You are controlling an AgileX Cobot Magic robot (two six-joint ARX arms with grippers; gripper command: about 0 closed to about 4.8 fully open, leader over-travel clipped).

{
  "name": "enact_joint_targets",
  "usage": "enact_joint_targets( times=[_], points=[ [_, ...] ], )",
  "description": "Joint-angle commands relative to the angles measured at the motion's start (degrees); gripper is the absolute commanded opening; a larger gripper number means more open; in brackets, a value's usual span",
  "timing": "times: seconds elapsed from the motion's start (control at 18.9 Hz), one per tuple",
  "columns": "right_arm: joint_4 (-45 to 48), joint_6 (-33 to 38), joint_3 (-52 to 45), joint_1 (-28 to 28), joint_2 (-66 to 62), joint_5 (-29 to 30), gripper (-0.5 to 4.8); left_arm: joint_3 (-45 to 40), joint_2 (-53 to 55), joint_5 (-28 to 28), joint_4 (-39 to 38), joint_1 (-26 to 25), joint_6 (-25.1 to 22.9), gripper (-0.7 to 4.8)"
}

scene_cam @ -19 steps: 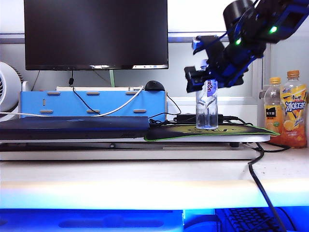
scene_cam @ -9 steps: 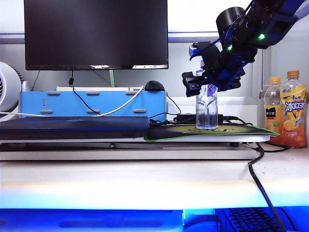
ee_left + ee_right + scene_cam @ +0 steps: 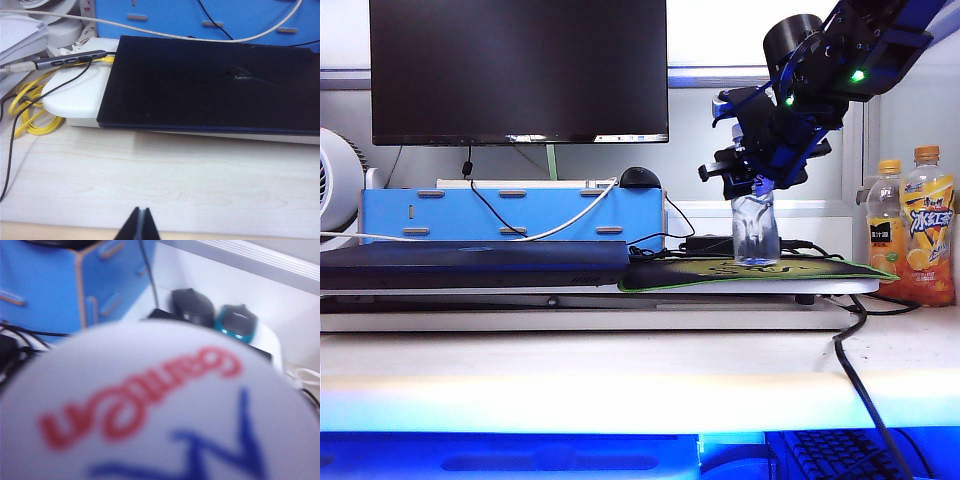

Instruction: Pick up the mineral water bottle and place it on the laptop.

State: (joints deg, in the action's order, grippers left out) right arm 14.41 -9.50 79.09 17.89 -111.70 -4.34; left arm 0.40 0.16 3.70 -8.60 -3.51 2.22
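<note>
The mineral water bottle (image 3: pixel 754 228) stands upright on the mouse mat (image 3: pixel 760 271), its upper part inside the right hand (image 3: pixel 748 180), whose grip cannot be confirmed. A high hold may tip it before the laptop (image 3: pixel 475 263). Left hand (image 3: pixel 140 226) rests closed, empty, above the surface (image 3: pixel 160 175).

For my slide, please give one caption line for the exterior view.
Right pincer closes around the upper part of the water bottle standing on the mouse mat, beside the laptop.

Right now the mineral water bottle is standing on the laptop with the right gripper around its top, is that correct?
Not quite: the exterior view shows the mineral water bottle standing on the mouse mat, beside the laptop. The right gripper is indeed around its top.
</note>
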Motion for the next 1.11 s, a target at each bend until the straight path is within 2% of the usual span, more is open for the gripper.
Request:
enact_joint_targets(
  times=[0.05, 0.37, 0.74, 1.11],
  points=[
    [6.2, 0.0, 1.2, 1.1, 1.8, 3.2, -0.01, 0.0, -0.1, 0.2, 0.0, 0.0, -0.1, -0.02],
    [4.3, 2.5, 10.4, 6.2, 5.3, 19.8, -0.01, 0.0, -0.1, 0.2, 0.0, 0.0, -0.1, -0.02],
    [0.6, 2.4, 21.6, 15.5, -2.6, 19.7, -0.01, 0.0, -0.1, 0.2, 0.0, 0.0, -0.1, -0.02],
    [-1.4, 2.9, 23.7, 19.3, -9.6, 17.9, -0.01, 0.0, -0.1, 0.2, 0.0, 0.0, -0.1, -0.02]
  ],
)
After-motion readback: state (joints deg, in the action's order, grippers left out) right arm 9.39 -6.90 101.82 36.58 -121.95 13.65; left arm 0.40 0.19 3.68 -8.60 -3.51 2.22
